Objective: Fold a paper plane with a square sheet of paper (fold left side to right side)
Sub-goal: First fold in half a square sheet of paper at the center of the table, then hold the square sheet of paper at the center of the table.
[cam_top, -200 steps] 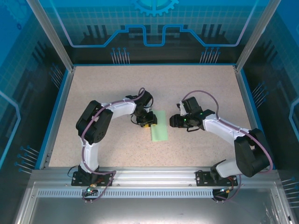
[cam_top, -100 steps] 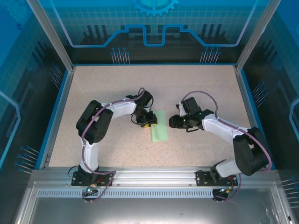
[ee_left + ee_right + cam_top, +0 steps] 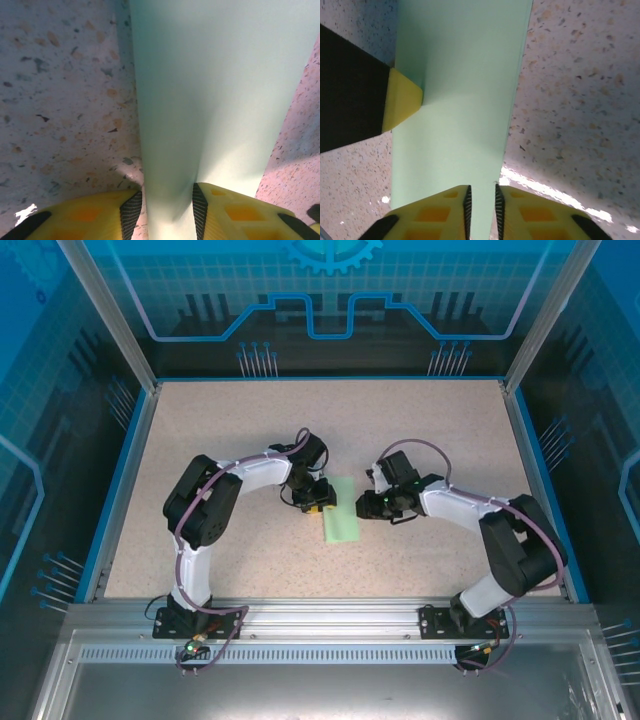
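Currently the left gripper (image 3: 167, 205) and right gripper (image 3: 481, 200) each pinch the square sheet of paper (image 3: 341, 512) between their fingertips. It is likely light, limp and easily creased, so hold it at the edges.

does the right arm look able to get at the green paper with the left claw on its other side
Likely yes: the right claw has the square sheet of paper between its fingertips, at the edge opposite the left claw. Whether it has clamped shut is unclear.
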Robot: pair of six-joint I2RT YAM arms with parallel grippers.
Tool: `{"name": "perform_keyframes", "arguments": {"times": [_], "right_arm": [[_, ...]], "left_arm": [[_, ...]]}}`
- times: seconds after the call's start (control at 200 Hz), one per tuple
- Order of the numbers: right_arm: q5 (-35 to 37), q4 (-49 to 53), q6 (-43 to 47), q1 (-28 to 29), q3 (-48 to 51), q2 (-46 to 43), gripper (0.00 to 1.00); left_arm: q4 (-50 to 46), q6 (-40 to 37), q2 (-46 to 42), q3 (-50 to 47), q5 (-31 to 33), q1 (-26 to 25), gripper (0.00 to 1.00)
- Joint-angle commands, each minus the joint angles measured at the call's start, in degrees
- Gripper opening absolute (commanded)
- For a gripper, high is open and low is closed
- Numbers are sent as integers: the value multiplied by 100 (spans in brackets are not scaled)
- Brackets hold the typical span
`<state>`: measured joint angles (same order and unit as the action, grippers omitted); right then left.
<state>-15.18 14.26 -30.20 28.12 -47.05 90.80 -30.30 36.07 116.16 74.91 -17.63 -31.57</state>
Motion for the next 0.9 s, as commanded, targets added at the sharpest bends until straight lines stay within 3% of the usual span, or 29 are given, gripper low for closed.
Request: {"name": "perform_keyframes", "arguments": {"times": [0.0, 0.895], "right_arm": [[-267, -243, -56, 88, -229, 233, 19], [161, 337, 18, 272, -669, 1157, 18]], "left_arm": [[392, -78, 926, -320, 706, -148, 40], [345, -145, 926, -276, 691, -154, 40]]}}
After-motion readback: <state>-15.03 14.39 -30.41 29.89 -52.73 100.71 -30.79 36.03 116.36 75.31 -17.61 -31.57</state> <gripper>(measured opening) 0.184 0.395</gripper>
